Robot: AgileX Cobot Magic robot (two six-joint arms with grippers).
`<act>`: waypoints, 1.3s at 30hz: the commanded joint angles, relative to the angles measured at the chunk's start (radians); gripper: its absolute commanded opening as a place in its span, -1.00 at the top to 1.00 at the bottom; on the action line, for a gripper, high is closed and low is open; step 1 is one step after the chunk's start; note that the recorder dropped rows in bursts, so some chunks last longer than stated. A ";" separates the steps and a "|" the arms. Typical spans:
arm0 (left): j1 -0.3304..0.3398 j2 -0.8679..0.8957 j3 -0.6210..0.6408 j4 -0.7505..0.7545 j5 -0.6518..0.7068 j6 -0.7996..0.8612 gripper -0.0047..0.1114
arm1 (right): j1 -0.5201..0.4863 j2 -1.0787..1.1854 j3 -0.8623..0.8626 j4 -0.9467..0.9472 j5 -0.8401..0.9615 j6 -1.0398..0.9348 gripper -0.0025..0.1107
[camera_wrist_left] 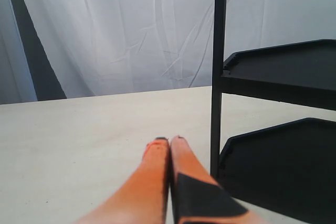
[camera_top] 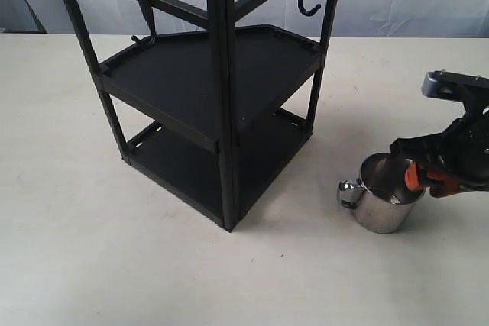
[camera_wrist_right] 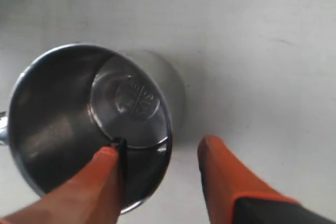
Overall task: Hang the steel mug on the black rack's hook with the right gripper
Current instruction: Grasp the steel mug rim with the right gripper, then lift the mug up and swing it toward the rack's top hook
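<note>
Steel mug: I see it upright on table, right of black rack.
Right gripper: fingers apart, straddling mug's wall, one inside.
Left gripper: fingers together, empty.

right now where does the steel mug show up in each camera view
Exterior view: steel mug stands upright on the table, lower right, beside the black rack, right gripper at its rim.
Left wrist view: not in it; only the rack and table show.
Right wrist view: mug seen from above, one orange finger inside its rim, the other outside.
Shared landmark: the pale table.
</note>
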 commanded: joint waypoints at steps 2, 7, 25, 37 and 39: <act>-0.005 -0.005 0.000 0.002 -0.005 -0.002 0.89 | 0.000 0.096 -0.006 0.014 -0.057 0.029 0.27; -0.005 -0.005 0.000 0.002 -0.005 -0.002 0.89 | 0.000 0.177 -0.007 0.025 -0.021 0.021 0.96; -0.005 -0.005 0.000 0.002 -0.005 -0.002 0.89 | -0.002 0.163 -0.574 0.323 0.527 -0.154 0.97; -0.005 -0.005 0.000 0.002 -0.005 -0.002 0.89 | 0.000 -0.267 -0.356 0.156 0.033 -0.153 0.97; -0.005 -0.005 0.000 0.002 -0.005 -0.002 0.89 | 0.000 -0.362 -0.255 0.160 -0.115 -0.153 0.97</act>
